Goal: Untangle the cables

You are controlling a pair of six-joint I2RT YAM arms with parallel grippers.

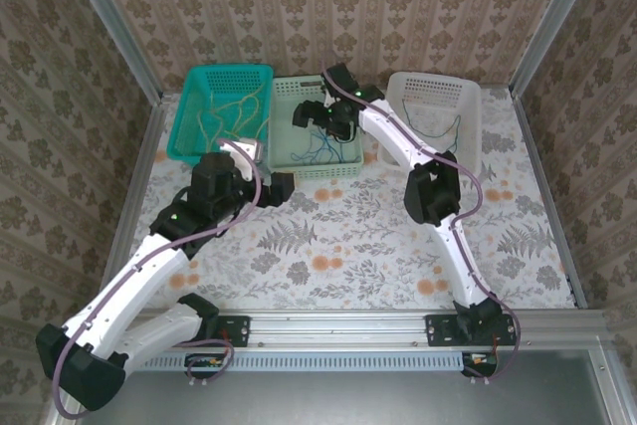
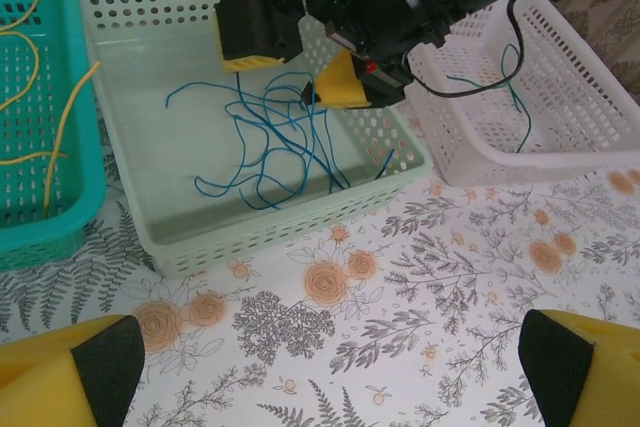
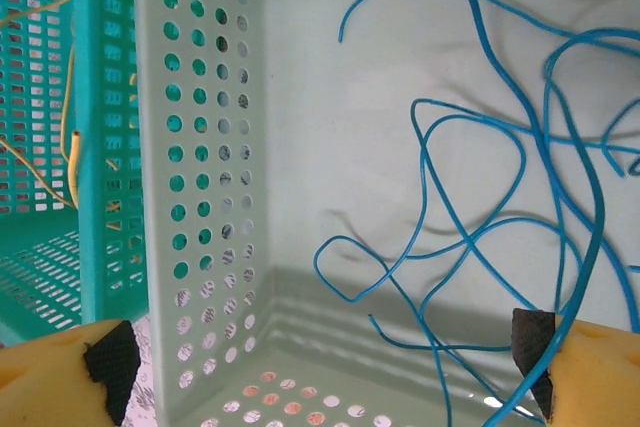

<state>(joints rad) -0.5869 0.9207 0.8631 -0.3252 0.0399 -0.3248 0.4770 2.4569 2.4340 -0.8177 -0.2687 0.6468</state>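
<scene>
Right gripper (image 3: 322,357), wide open and empty, could snag the blue cables (image 3: 596,237) beside its finger when lifting.

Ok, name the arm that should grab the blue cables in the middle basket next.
Right. Its tool hangs open directly over the blue cables inside the light green basket. The left tool, also open, sits back over the table, short of the basket's near wall.
</scene>
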